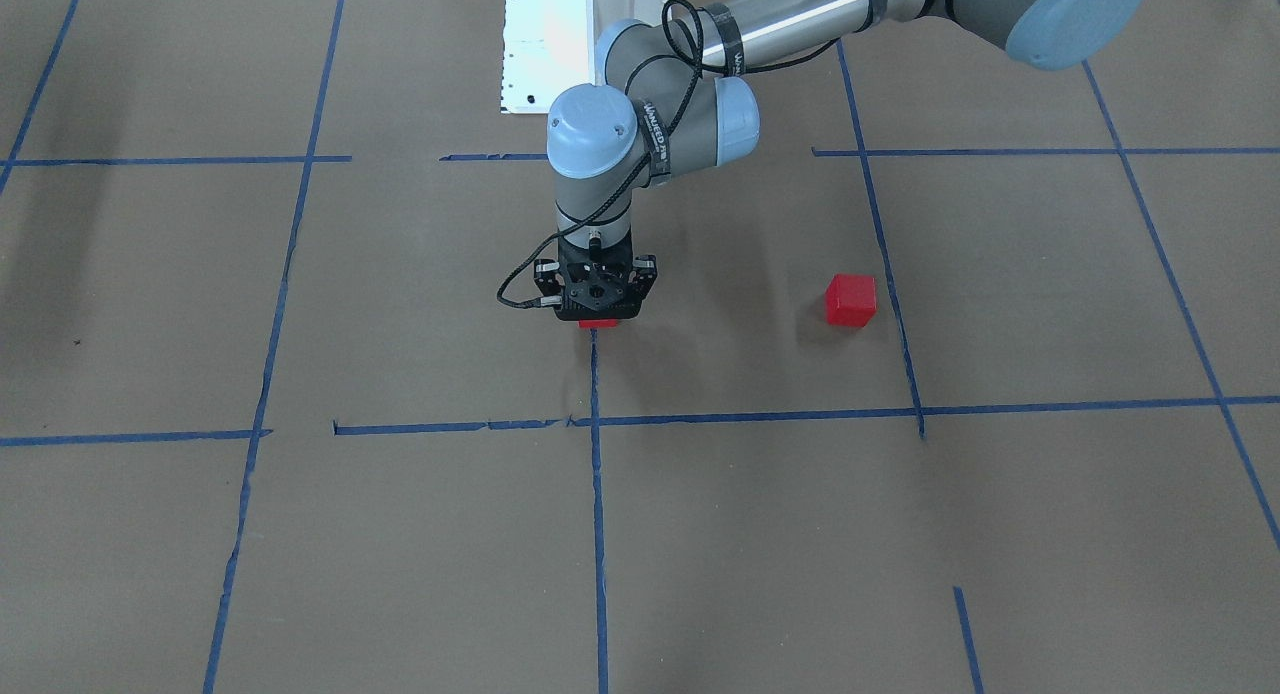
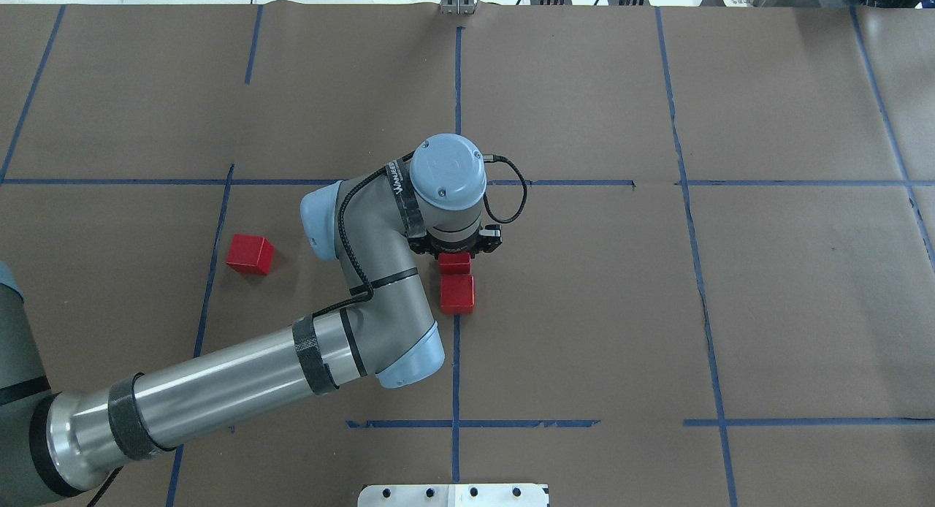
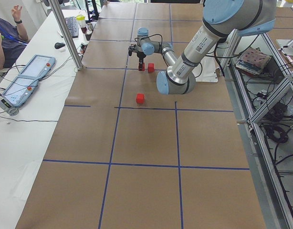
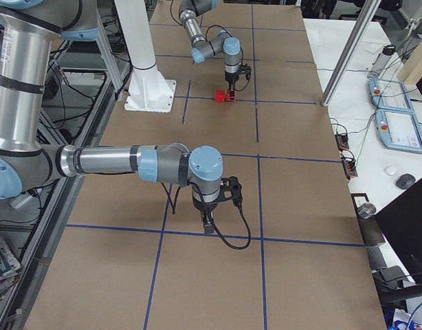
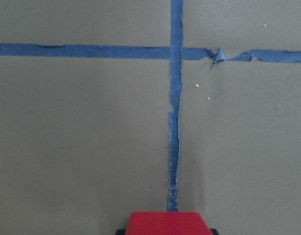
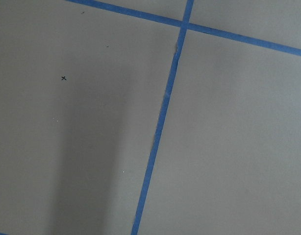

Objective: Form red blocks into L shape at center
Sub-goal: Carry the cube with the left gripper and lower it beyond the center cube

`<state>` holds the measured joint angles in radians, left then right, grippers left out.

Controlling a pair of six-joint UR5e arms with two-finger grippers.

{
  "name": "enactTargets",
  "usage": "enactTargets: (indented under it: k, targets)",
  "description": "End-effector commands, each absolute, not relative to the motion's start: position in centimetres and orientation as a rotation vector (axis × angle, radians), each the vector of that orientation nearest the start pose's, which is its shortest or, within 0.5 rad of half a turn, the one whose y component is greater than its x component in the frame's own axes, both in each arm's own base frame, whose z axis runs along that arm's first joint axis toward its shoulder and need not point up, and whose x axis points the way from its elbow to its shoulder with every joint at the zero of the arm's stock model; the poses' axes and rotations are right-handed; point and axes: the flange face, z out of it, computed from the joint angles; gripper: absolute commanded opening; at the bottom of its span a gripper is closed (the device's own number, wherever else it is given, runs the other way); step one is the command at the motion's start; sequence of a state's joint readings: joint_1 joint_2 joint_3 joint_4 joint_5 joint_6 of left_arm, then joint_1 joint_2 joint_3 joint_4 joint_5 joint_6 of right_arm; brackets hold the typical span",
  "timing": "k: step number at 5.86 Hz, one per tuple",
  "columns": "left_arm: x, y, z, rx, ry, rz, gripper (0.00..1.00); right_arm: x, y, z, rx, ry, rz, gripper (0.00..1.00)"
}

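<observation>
My left gripper points straight down in the center, on the cell's vertical blue tape line. It is shut on a red block, whose top shows at the bottom edge of the left wrist view. A second red block lies on the paper right beside it, on the robot's side. The third red block lies alone near the cell's left tape line, seen too in the front view. My right gripper hangs over a tape line far from the blocks; I cannot tell whether it is open.
Blue tape lines divide the brown paper into a grid. The robot's white base plate sits at the table's near edge. A side table with teach pendants and a metal post stand past the far side, with a person at its end.
</observation>
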<state>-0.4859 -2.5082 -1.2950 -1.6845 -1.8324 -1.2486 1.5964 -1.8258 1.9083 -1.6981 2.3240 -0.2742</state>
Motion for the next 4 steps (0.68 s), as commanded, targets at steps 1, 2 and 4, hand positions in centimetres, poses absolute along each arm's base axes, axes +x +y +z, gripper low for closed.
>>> enactTargets:
  k: [1,2,4]
  targets:
    - [65.31,-46.56,17.16,0.071,0.798,-0.054,0.29,7.50,-37.76,61.89,0.070,-0.753,-0.219,1.00]
    - [65.34,-46.58,17.23,0.071,0.797,-0.054,0.30,7.50,-37.76,61.89,0.070,-0.753,-0.219,1.00]
    - [65.31,-46.54,17.22,0.068,0.795,-0.055,0.32,7.45,-37.84,61.91,0.069,-0.753,-0.221,1.00]
